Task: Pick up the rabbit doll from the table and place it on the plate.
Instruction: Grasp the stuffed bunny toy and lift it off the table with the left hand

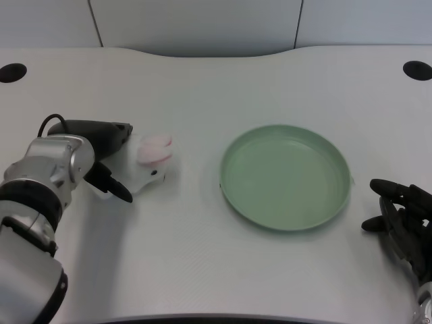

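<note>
The rabbit doll (pixel 150 160), white with pink ears, lies on the table left of centre. My left hand (pixel 106 156) is open around its left end. Dark fingers lie along the doll's far side and a thumb (pixel 116 187) crosses its near side, but the hand does not yet grip the doll, which still touches the table. The hand hides part of the doll's body. The green plate (pixel 285 177) sits a short way to the right of the doll with nothing on it.
My right hand (pixel 402 219) rests at the lower right, just beyond the plate's rim. Two dark round holes (pixel 12 71) (pixel 417 69) mark the table's far corners. A grey wall runs behind the table.
</note>
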